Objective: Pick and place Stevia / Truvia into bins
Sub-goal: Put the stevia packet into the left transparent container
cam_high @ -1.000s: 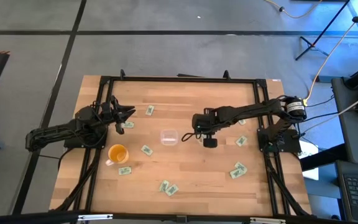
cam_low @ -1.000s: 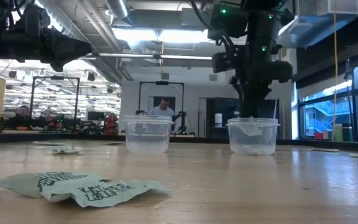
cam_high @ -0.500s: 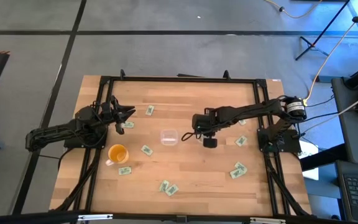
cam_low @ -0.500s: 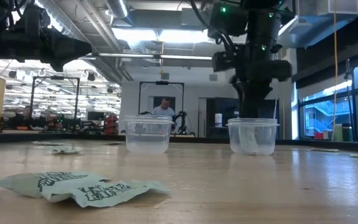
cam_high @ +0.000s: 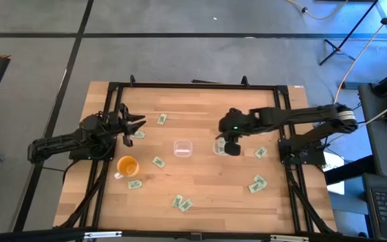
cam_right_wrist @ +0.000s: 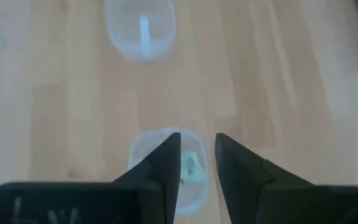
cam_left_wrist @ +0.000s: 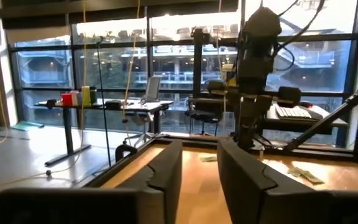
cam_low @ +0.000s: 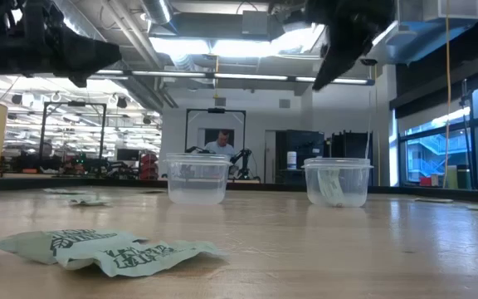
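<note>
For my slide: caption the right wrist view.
Right hand, open, above a clear bin holding a sweetener packet; second bin beyond.

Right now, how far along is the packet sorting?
Done: one packet lies in the bin under the right end effector, which hangs open and empty above it. The other bin is empty. In hand: nothing; the left end effector waits open by the table's left side. Left: loose packets such as the front pair, plus others scattered across the table.
</note>
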{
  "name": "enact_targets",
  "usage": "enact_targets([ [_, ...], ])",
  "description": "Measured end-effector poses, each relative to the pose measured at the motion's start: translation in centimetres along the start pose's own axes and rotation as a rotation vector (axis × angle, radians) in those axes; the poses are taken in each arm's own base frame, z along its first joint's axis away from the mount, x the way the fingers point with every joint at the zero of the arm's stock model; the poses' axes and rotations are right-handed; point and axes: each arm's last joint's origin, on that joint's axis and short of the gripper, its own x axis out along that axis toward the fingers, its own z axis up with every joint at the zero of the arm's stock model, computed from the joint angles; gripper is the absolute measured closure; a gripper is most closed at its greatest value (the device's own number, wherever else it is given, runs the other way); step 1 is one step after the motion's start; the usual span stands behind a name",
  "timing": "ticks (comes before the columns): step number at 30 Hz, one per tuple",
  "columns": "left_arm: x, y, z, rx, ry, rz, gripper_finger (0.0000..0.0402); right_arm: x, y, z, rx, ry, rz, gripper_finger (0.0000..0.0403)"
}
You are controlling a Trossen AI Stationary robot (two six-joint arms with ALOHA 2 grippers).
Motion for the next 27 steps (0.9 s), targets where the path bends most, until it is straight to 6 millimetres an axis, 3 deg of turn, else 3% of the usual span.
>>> enact_targets([
  [3,0.0,-0.2,0.0,0.019,-0.002,-0.021,0.0271,-1.1,0.1,-0.9,0.005,-0.115,0.017,0.03],
  [10,0.3,-1.1,0.4,0.015,-0.029,-0.186,0.0215,-1.4,-0.1,-4.2,0.07,-0.231,0.034,0.03],
  [15,1.5,-1.9,1.2,0.061,0.058,-0.215,0.0208,-1.7,-0.4,-4.4,0.088,-0.33,0.038,0.0301],
  [23,6.2,-4.5,4.3,0.209,0.435,-0.312,0.0209,-1.9,-1.4,-3.6,0.094,-0.384,0.007,0.0301],
  [27,8.4,-6.5,3.6,0.357,0.669,-0.317,0.021,-1.9,-1.6,-3.6,0.1,-0.382,-0.001,0.0301],
])
